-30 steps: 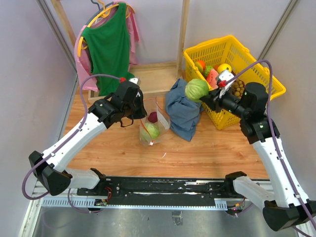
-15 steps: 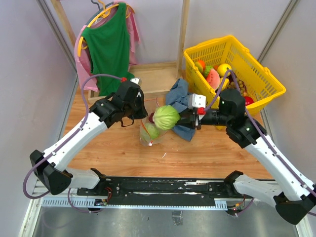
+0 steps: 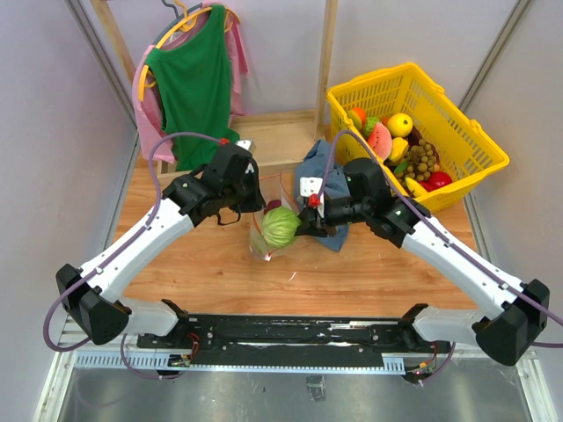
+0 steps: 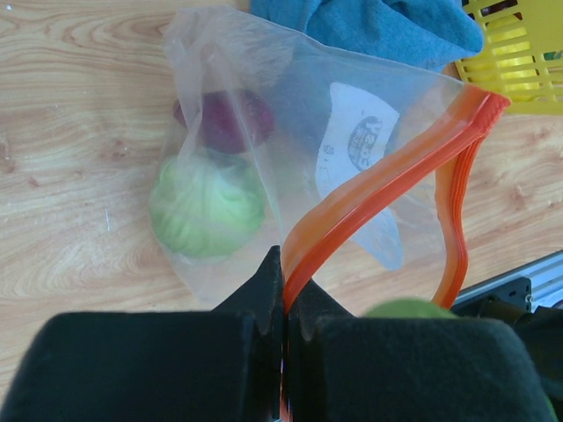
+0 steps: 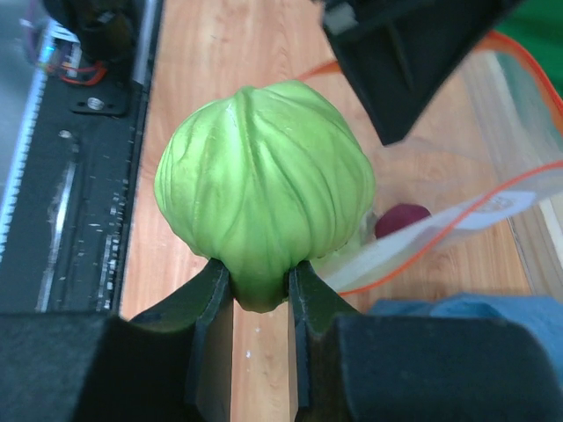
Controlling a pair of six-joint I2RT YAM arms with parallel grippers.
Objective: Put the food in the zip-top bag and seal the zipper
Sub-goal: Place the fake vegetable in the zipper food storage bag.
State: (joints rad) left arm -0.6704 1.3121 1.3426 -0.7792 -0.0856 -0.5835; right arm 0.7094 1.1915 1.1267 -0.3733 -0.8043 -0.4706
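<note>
Now your right gripper [image 5: 261, 290] pinches the cabbage [image 5: 264, 189] by its base, just short of the mouth of the zip-top bag [image 4: 264, 88], which gapes straight ahead. Your left gripper [image 4: 283, 299], pressed together on the zipper [image 4: 378, 189], holds one lip up off the table [image 4: 79, 105].

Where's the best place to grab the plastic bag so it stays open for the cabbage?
Best bet: pinch the orange zipper strip at the mouth of the bag from above, where the left gripper has it. That strip is a thin, raised band that suits a pinch; the clear plastic below looks floppy.
</note>
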